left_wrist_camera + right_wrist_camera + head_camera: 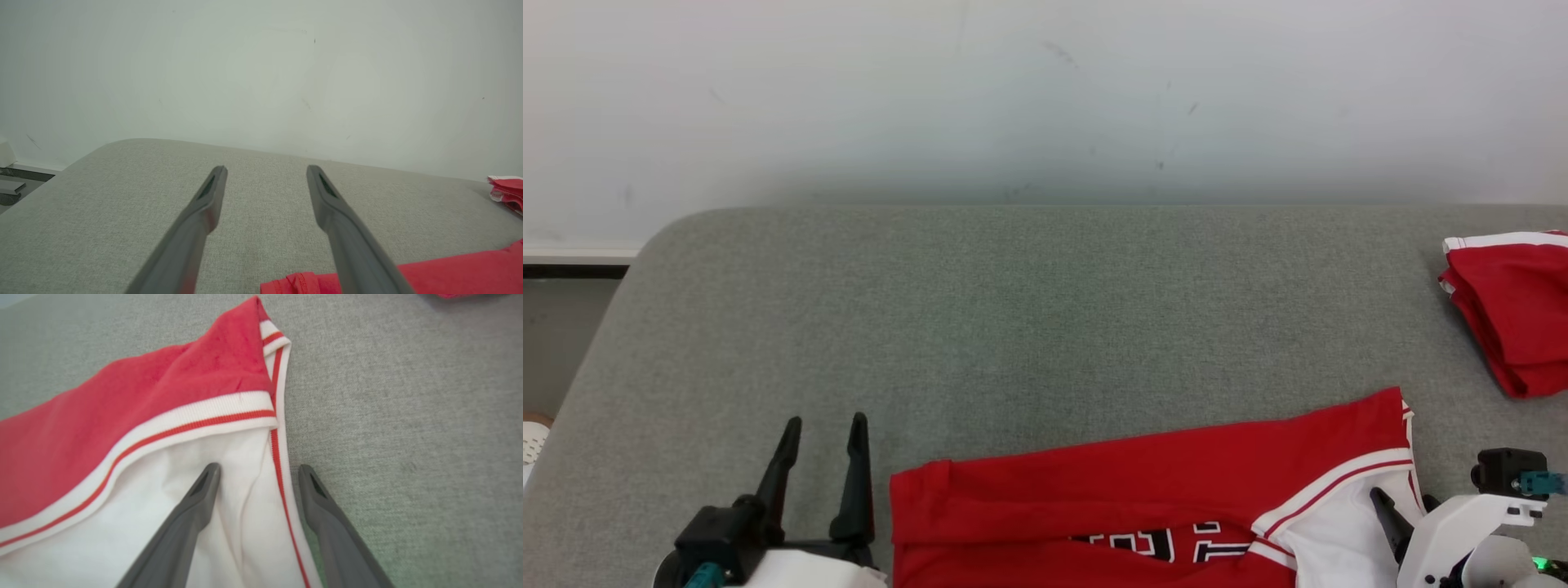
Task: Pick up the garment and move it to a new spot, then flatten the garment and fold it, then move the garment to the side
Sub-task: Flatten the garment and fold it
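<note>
Grey padded surface (1045, 310) bears the red garment (1111, 490); left and right jaws both stand open.

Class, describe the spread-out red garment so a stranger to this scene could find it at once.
Find the grey padded table against the white wall. Along its near edge, right of centre, lies a red jersey. Unlike the folded red bundle at the far right, it is spread out and shows dark lettering and a white panel with red-striped trim.
</note>
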`<state>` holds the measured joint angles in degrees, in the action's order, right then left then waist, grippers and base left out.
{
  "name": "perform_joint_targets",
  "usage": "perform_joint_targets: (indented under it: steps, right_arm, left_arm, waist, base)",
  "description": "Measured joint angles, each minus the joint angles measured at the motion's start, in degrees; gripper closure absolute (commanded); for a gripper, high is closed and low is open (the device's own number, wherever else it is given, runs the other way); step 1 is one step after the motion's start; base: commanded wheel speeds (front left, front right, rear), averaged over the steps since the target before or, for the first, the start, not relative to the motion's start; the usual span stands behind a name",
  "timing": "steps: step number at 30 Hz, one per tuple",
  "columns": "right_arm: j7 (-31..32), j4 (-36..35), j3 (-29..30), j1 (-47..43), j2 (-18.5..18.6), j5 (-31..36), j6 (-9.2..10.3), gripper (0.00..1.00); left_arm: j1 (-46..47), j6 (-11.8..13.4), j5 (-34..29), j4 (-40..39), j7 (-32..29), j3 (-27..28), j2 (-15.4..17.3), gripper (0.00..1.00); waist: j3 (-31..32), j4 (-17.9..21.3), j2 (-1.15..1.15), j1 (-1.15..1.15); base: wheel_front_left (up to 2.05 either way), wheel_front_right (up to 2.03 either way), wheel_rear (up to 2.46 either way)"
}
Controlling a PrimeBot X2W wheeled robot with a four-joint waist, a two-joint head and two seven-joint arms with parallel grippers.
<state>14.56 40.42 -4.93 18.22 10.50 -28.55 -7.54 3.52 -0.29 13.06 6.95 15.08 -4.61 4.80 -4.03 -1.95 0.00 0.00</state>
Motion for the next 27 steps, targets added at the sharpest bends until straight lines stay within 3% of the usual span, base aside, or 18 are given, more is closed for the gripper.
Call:
perform_joint_targets:
  steps: [5, 6, 7, 8, 9, 10, 18, 27]
  right_arm:
    - [6.54, 0.51, -2.22, 1.43, 0.58, -3.50, 0.38, 0.00]
    - [7.44, 0.19, -2.67, 1.49, 0.75, -4.22, 0.45, 0.16]
    - [8.28, -0.20, -3.00, 1.49, 0.93, -5.02, 0.47, 0.52]
    - [8.80, -0.46, -3.37, 1.48, 1.15, -5.55, 0.48, 0.64]
    - [9.37, -0.75, -3.66, 1.48, 1.36, -5.91, 0.48, 0.90]
    - [9.76, -0.97, -3.94, 1.48, 1.46, -6.23, 0.48, 1.00]
    - [9.12, -1.91, -3.76, 1.63, 2.09, -6.51, 0.04, 1.00]
    - [6.01, -2.25, 2.16, 1.71, 5.92, -3.33, -0.02, 1.00]
  left_arm:
    - [0.17, -1.19, -0.99, 0.76, 0.00, 0.91, -0.56, 0.00]
    - [0.22, -1.30, -1.02, 0.90, 0.00, 1.03, -0.65, 0.00]
    - [0.27, -1.46, -1.19, 1.04, 0.00, 1.19, -0.77, 0.00]
    - [0.35, -1.64, -1.35, 1.19, 0.00, 1.33, -0.87, 0.00]
    - [0.44, -1.77, -1.40, 1.31, 0.00, 1.45, -0.96, 0.00]
    - [0.48, -1.88, -1.45, 1.41, 0.00, 1.57, -1.05, 0.00]
    - [0.24, -2.45, -1.69, 2.05, 0.00, 2.16, -1.68, 0.00]
    - [-0.05, -3.00, -1.45, 2.70, 0.00, 2.56, -1.90, 0.00]
  waist:
    - [-0.06, -0.46, 0.00, 0.00]
    - [-0.03, -0.53, 0.00, 0.00]
    - [0.02, -0.60, 0.00, 0.00]
    - [0.06, -0.66, 0.00, 0.00]
    - [0.13, -0.71, 0.00, 0.00]
    - [0.24, -0.76, 0.00, 0.00]
    - [0.96, -0.63, 0.00, 0.00]
    - [1.39, 0.52, 0.00, 0.00]
  base:
    - [0.00, 0.00, 0.00]
    - [0.00, 0.00, 0.00]
    - [0.00, 0.00, 0.00]
    - [0.00, 0.00, 0.00]
    - [0.00, 0.00, 0.00]
    - [0.00, 0.00, 0.00]
    - [0.00, 0.00, 0.00]
    - [0.00, 0.00, 0.00]
